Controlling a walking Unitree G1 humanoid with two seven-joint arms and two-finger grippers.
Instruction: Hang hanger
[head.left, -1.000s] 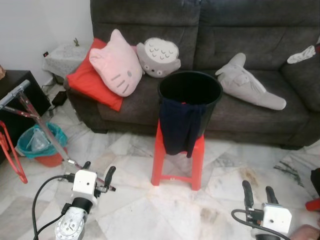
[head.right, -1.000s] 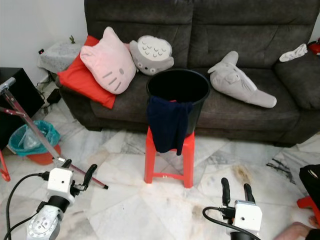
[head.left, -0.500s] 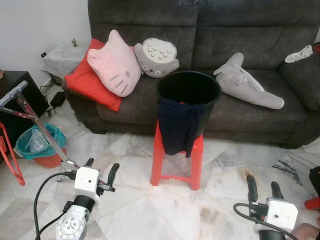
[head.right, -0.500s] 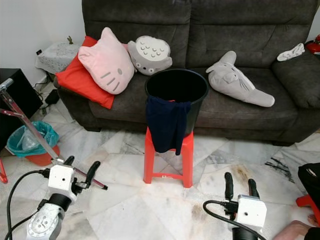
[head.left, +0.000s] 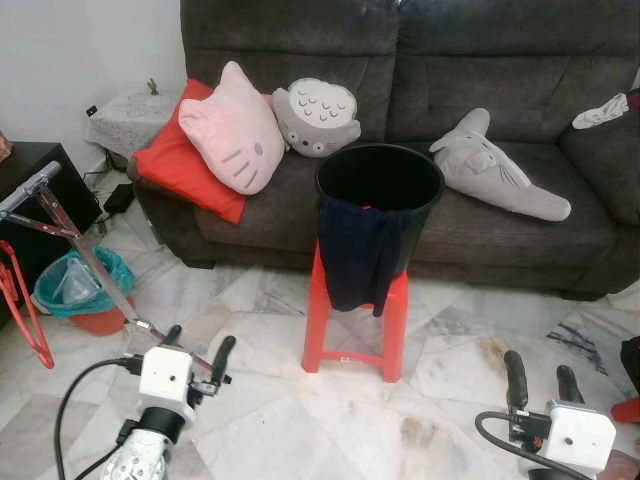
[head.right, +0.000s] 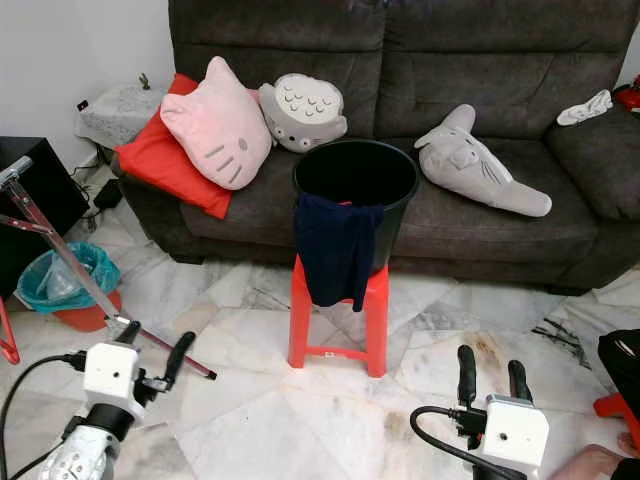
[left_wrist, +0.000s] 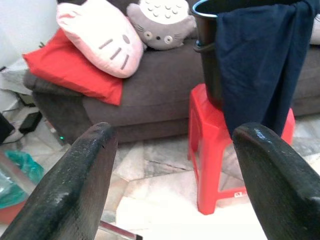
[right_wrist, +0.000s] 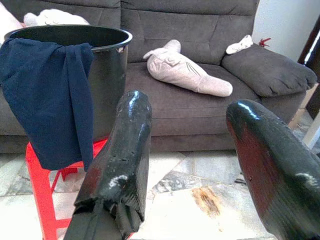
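A black bucket (head.left: 380, 185) stands on a red plastic stool (head.left: 395, 310) in front of a dark grey sofa (head.left: 560, 60). A dark blue garment (head.left: 358, 255) hangs over the bucket's near rim. My left gripper (head.left: 197, 350) is low over the marble floor, left of the stool, open with nothing between its fingers (left_wrist: 75, 190). My right gripper (head.left: 541, 385) is low at the right, also open and empty, fingers (right_wrist: 117, 155) pointing toward the stool and sofa. I cannot make out a hanger.
A metal rack pole (head.left: 75, 240) with red frame parts (head.left: 20, 310) slants down at the left, its foot close to my left gripper. A teal bin (head.left: 70, 285) sits behind it. Cushions (head.left: 230, 130) and a grey shark plush (head.left: 500, 175) lie on the sofa.
My right gripper has drifted a little to the right. The left gripper sits slightly higher. The view itself swayed slightly; the bucket and stool stayed put.
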